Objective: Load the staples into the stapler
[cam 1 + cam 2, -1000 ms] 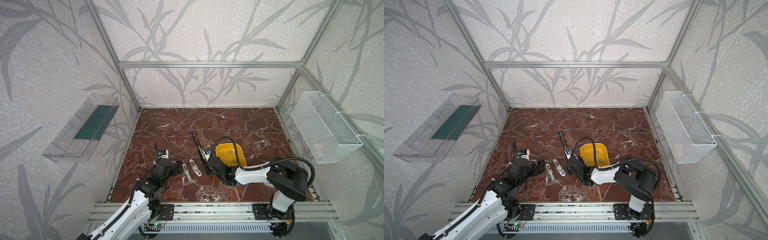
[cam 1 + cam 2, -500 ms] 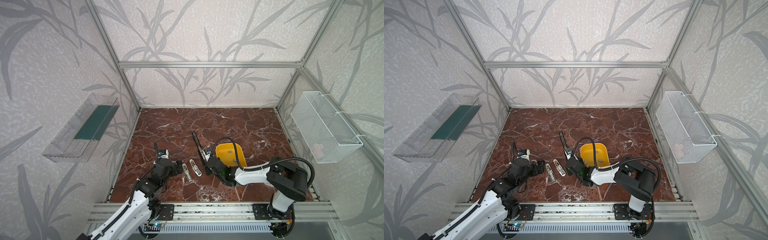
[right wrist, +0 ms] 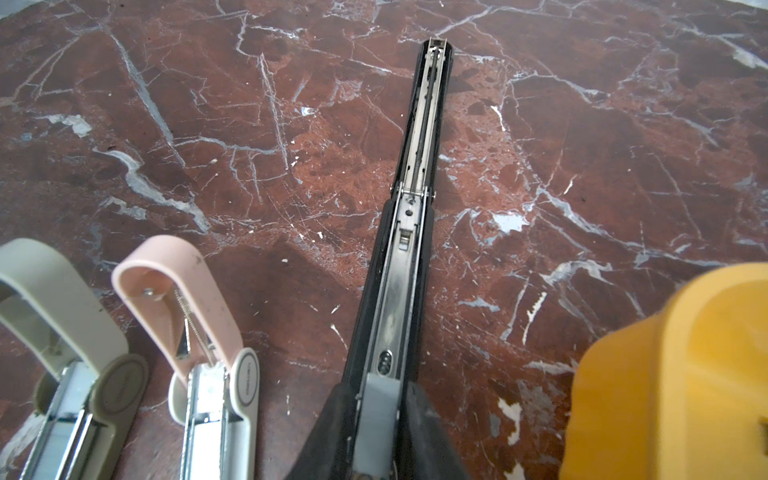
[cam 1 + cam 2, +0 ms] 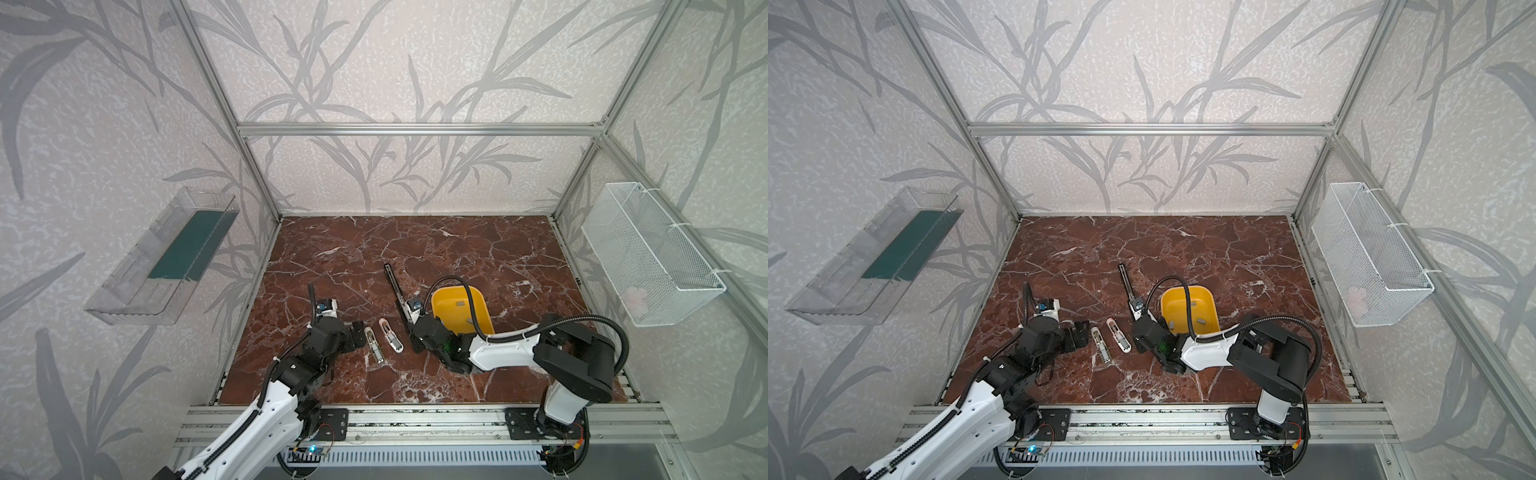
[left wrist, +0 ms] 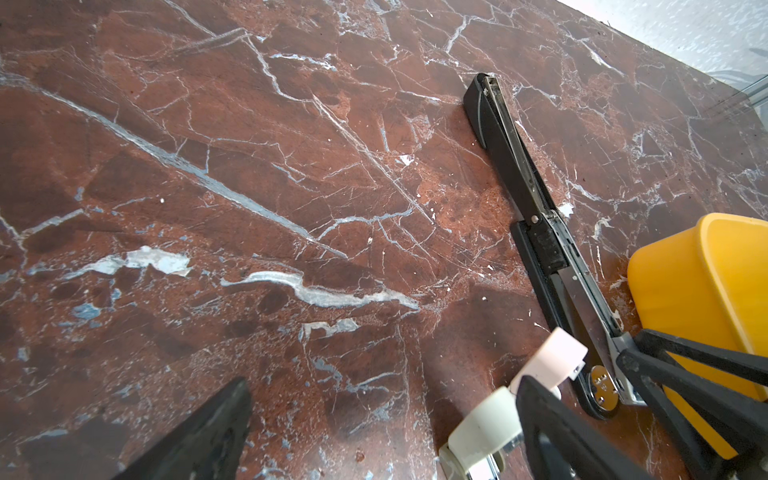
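— Where are the staples (image 3: 380, 399) at this moment?
— One strip sits between the right jaws, on the near end of the black stapler (image 3: 415, 166), over its shiny metal channel. It is a small flat rectangle, dull grey, far shorter than the stapler.
— Do the jaws grip it?
— They stand narrow, with one finger close at each side of the strip. Whether they press on it, I cannot tell.
— Are there more strips?
— Yes. In a top view, two loose strips (image 4: 460, 304) of the same grey lie inside the yellow tray (image 4: 446, 311), which stands just beside the stapler on the counter (image 3: 208, 124).
— How does the stapler lie?
— It is opened flat in one long line, with the lid half pointing away from the robot.
— And the left jaws?
— They are wide open and hold nothing, low over the counter, just beside the pale grey small stapler (image 4: 373, 345). The pink small stapler (image 4: 390, 332) lies between that one and the black stapler.
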